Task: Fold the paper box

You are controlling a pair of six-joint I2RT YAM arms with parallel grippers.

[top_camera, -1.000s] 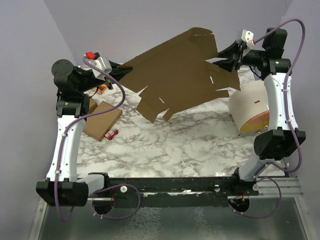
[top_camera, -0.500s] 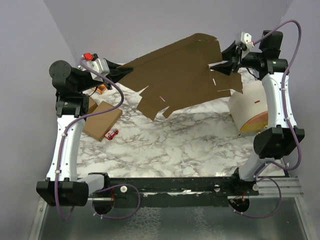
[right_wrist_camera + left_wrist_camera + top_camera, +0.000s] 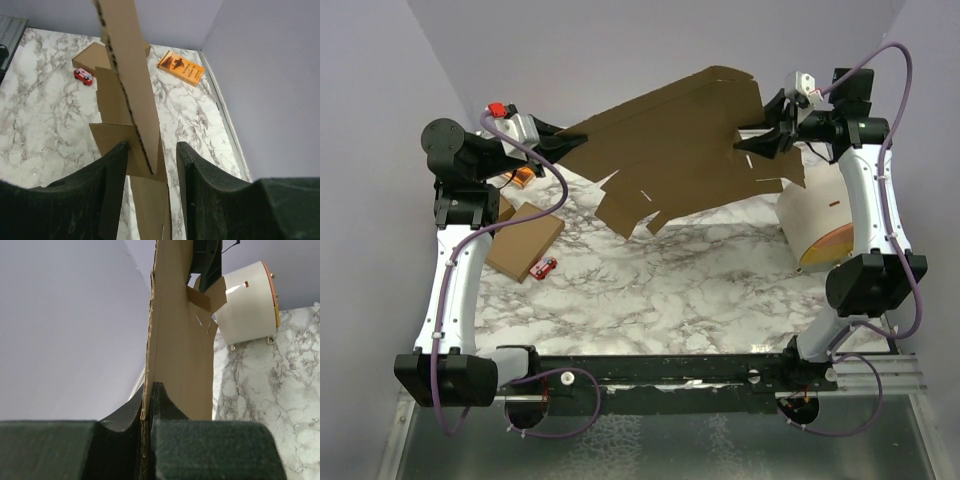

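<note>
The paper box (image 3: 670, 150) is a large brown die-cut sheet with flaps and slits, held in the air over the back of the table, tilted up to the right. My left gripper (image 3: 558, 138) is shut on its left edge; in the left wrist view the fingers (image 3: 165, 405) pinch the sheet (image 3: 180, 355) edge-on. My right gripper (image 3: 757, 140) is at the sheet's right side. In the right wrist view its jaws (image 3: 152, 147) stand apart, with the sheet's edge (image 3: 125, 75) between them and not pinched.
A flat brown cardboard piece (image 3: 525, 243) and a small red toy (image 3: 544, 267) lie at the left. An orange book (image 3: 181, 67) lies at the back left by the wall. A white round object with an orange rim (image 3: 817, 215) stands at the right.
The right gripper has shifted a little left along the sheet's right side, and that side of the sheet has sunk slightly. The left arm has hardly moved.
</note>
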